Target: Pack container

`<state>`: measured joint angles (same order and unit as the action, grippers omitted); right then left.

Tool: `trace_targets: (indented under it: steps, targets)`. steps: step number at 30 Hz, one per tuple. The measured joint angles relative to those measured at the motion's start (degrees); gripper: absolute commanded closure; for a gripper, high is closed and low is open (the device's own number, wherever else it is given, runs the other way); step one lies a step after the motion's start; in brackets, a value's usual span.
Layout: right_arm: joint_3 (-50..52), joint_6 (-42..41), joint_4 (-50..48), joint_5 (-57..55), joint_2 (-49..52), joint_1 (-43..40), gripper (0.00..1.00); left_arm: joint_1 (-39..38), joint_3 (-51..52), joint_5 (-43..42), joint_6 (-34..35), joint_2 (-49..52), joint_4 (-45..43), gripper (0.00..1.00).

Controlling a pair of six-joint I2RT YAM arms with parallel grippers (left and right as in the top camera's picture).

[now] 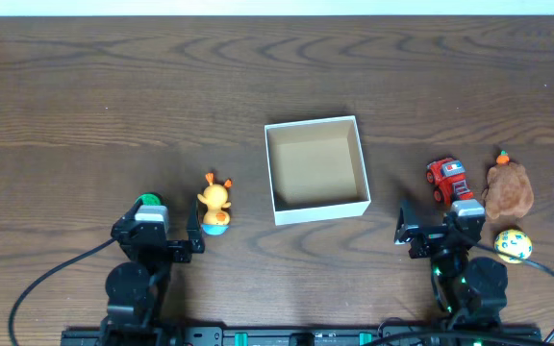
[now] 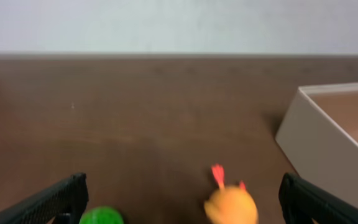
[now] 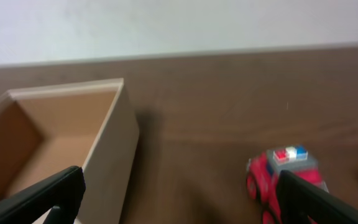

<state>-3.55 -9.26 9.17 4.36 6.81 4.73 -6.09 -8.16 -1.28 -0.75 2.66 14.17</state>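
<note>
Left arm [image 1: 131, 288]: sat low at the near edge of the overhead view, pointing forward.
Left gripper [image 1: 159, 231]: jaws spread wide, gripping nothing.
Left fingers [image 2: 48, 200]: dark, in both lower corners of the wrist view.
Right arm [image 1: 474, 288]: sat low, pointing forward.
Right gripper [image 1: 440, 231]: jaws spread wide, gripping nothing.
Right fingers [image 3: 319, 200]: dark, in both lower corners.

— Where's the box [image 1: 323, 210]?
— Middle of the table [image 1: 113, 96], upright, open-topped.
— Looks?
— Square, white outside, tan inside, thin walls, turned slightly askew, its whole floor showing.
</note>
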Motion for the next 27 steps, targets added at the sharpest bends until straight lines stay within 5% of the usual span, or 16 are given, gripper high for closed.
trace_targets:
  steps: [9,19,20,22,23,25,27]
  targets:
    - [-21.3,2.2,14.6,0.2,19.5,0.0,0.01,0.0,-26.7,0.2,2.9,17.7,23.8,0.02]
    - [-53.4,7.8,45.4,0.4,53.5,0.0,0.01,0.0,-49.0,0.2,5.0,43.4,44.6,0.02]
    - [-55.5,7.9,45.8,0.8,56.6,0.0,0.1,0.0,-49.4,0.2,5.1,45.0,44.7,0.02]
    - [-58.0,8.6,45.0,2.2,61.2,0.0,0.62,0.0,-49.5,0.2,5.3,47.4,45.1,0.02]
    - [-58.6,8.4,44.3,2.8,63.2,0.0,0.8,0.0,-49.5,0.2,5.3,48.4,45.7,0.02]
    - [-58.8,8.5,43.6,3.6,66.2,0.0,0.99,0.0,-49.5,0.2,5.3,50.1,46.2,0.02]
    - [-58.8,8.4,43.3,4.0,68.9,0.0,0.99,0.0,-49.5,0.2,5.3,51.0,46.4,0.02]
